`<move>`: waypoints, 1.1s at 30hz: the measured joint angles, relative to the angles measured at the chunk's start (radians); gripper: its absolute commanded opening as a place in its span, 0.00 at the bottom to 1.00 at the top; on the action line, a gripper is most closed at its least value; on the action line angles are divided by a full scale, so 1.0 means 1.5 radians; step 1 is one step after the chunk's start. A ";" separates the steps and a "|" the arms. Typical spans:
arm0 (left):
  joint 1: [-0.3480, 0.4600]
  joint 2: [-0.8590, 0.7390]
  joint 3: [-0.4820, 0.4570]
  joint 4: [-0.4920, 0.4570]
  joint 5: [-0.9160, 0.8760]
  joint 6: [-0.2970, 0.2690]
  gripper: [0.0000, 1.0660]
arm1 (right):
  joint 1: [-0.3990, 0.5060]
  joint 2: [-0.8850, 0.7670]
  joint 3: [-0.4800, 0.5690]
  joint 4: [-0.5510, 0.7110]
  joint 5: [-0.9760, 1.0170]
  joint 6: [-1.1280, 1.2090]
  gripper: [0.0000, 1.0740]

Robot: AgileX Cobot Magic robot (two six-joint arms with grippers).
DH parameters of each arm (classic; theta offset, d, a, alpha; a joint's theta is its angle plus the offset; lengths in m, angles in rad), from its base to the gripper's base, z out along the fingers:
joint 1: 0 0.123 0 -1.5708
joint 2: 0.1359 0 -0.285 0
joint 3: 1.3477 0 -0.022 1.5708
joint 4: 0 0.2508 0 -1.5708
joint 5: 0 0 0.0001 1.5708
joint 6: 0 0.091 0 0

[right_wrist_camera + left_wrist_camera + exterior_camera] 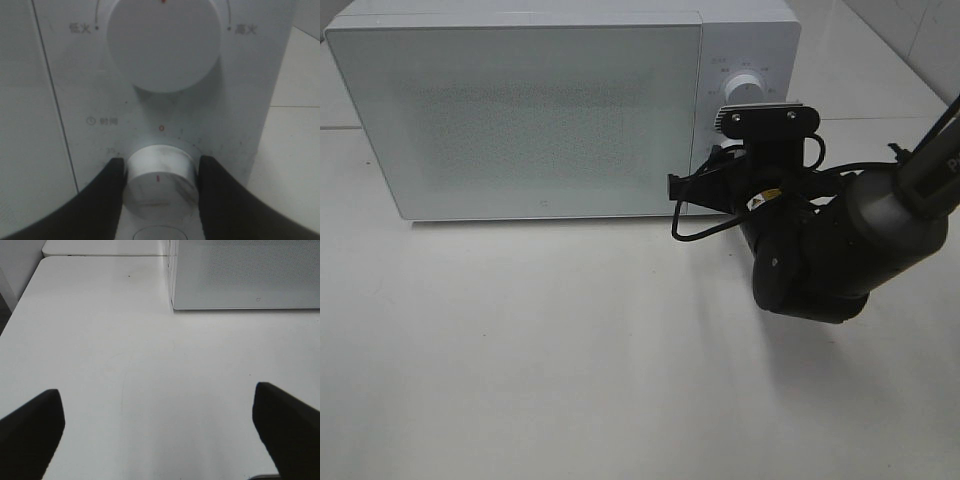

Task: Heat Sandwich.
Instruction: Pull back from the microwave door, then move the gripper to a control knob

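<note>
The white box-shaped microwave oven (520,110) stands at the 12 o'clock side of the white table (125,340), with its frosted door closed. The sandwich shows in no view. I judge it is inside, behind that door, but the speckled panel lets nothing be made out.

The step in hand is setting the heating time. The control panel lies at 3 o'clock of the door, and on it the small silver-rimmed timer knob (159,187) sits at 6 o'clock of the large round white power knob (164,42). The right gripper (160,172) is clamped on the timer knob, one black finger pressed to its rim at 9 o'clock and the other at 3 o'clock. The knob's red mark points to 12 o'clock, at the red zero printed above it, so no time appears dialled in yet.

The left gripper (157,392) hangs with its jaws wide apart over bare table, holding nothing, with the oven's lower corner towards its 1 o'clock.

The next move calls for a clockwise roll of the right wrist, since the scale's small figures run from 12 towards 3 o'clock. The clamp should stay firm and centred on the knob's axis so the fingers do not slip off the smooth rim.
</note>
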 measured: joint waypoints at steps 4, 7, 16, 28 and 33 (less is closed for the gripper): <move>0.000 0.000 0.000 0.000 0.000 0.000 0.91 | 0.000 0.000 0.000 0.000 0.000 0.000 0.08; 0.000 0.000 0.000 0.000 0.000 0.000 0.91 | 0.000 0.000 0.000 -0.001 -0.002 0.016 0.09; 0.000 0.000 0.000 0.000 0.000 0.000 0.91 | -0.003 0.002 0.001 -0.017 -0.009 0.189 0.09; 0.000 0.000 0.000 0.000 0.000 0.000 0.91 | -0.003 0.006 0.001 -0.017 -0.017 0.459 0.10; 0.000 0.000 0.000 0.000 0.000 0.000 0.91 | -0.003 0.006 0.001 -0.015 -0.017 0.603 0.10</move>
